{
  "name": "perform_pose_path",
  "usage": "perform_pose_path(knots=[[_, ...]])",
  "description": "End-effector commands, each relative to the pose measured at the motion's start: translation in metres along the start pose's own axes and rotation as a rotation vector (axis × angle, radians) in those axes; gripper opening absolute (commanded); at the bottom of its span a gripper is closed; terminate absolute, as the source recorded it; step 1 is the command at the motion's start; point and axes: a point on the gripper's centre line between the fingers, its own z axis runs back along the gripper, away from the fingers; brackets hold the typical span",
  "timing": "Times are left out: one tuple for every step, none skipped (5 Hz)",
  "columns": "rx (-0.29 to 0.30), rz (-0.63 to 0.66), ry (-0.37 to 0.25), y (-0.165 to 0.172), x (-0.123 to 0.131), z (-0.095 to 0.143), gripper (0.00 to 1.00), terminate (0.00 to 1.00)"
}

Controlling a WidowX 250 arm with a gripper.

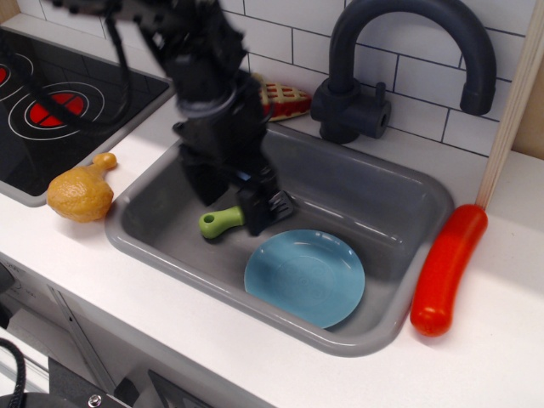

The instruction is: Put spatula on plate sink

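My gripper (pixel 228 197) stands wide around the spatula (pixel 242 216) lying on the sink (pixel 387 200) floor just left of the plate (pixel 304 276), and I worry an off-centre pinch could squirt it away.

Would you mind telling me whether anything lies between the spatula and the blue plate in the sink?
Nothing visible does. The spatula lies on the sink floor just left of the plate, with bare grey floor between them. The pincer stands over the spatula's middle; its grip cannot be judged.
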Motion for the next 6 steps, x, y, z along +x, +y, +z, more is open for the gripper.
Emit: perform_pose_path(knots=[[0.066, -0.023, -0.027, 0.02, 0.023, -0.019, 1.0, 0.0], [0.084, -0.015, -0.035, 0.024, 0.028, -0.023, 1.0, 0.0], [0.078, -0.028, -0.045, 0.028, 0.032, -0.033, 1.0, 0.0], [0.058, -0.02, -0.04, 0.03, 0.036, -0.042, 1.0, 0.0], [0.074, -0.02, -0.049, 0.03, 0.035, -0.048, 1.0, 0.0], [0.071, 0.019, -0.052, 0.033, 0.037, -0.054, 1.0, 0.0]])
